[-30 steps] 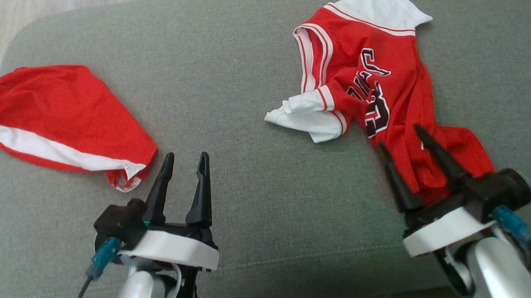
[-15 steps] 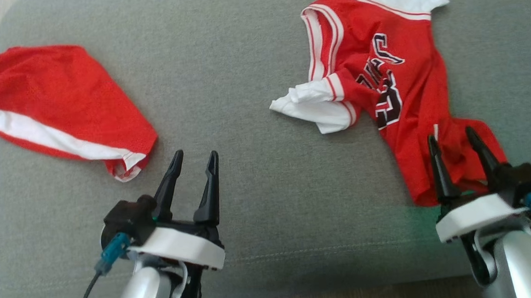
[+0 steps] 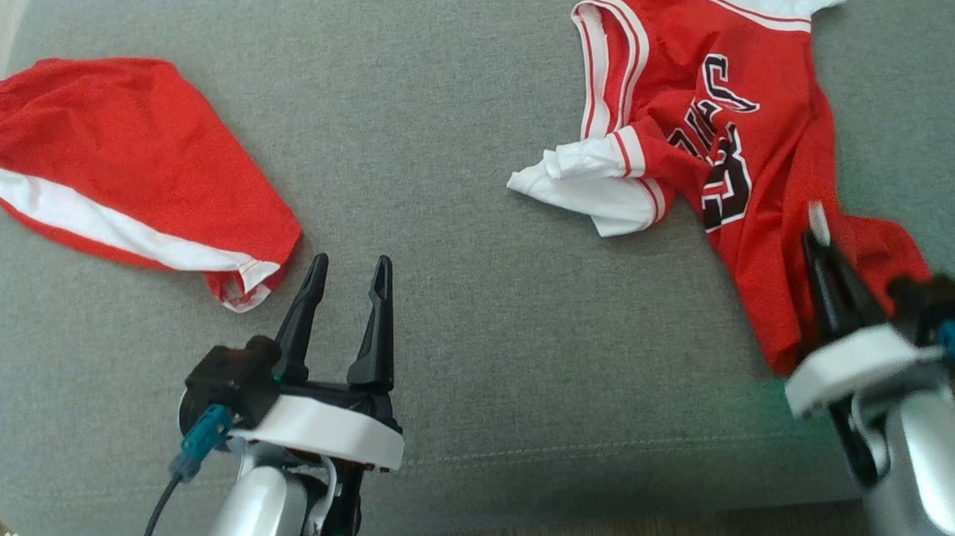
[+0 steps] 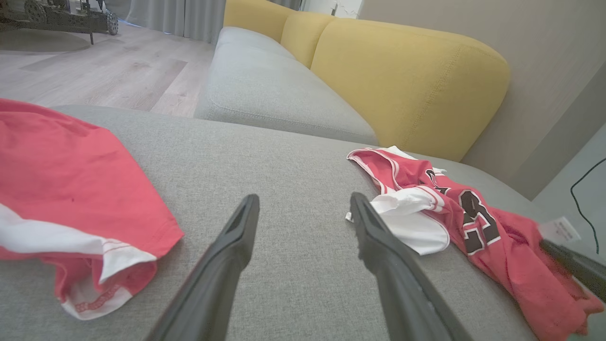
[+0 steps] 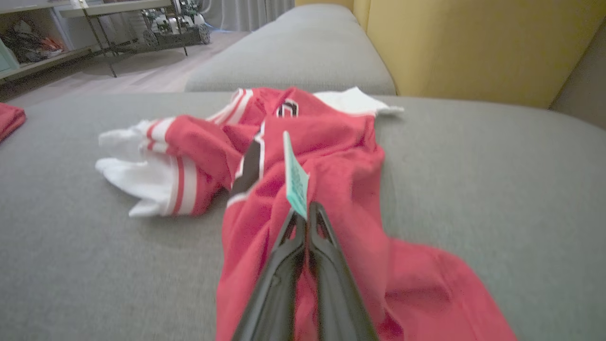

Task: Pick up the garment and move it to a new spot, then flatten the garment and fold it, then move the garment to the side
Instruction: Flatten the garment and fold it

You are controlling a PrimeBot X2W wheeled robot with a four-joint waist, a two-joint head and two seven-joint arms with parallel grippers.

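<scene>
a: how do my jaws stand?
b: your right jaws are pressed together, pinching the jersey (image 3: 709, 121) at its label (image 5: 296, 182), near its lower end. your left jaws are spread, holding nothing, above the grey sofa seat (image 3: 482, 342).
a: and the jersey?
b: crumpled at your right; red shorts (image 3: 107, 183) lie well apart at your left.

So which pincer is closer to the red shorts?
Left. The left pincer sits open just right of the shorts; the right pincer is far across the cushion, shut on the jersey.
</scene>
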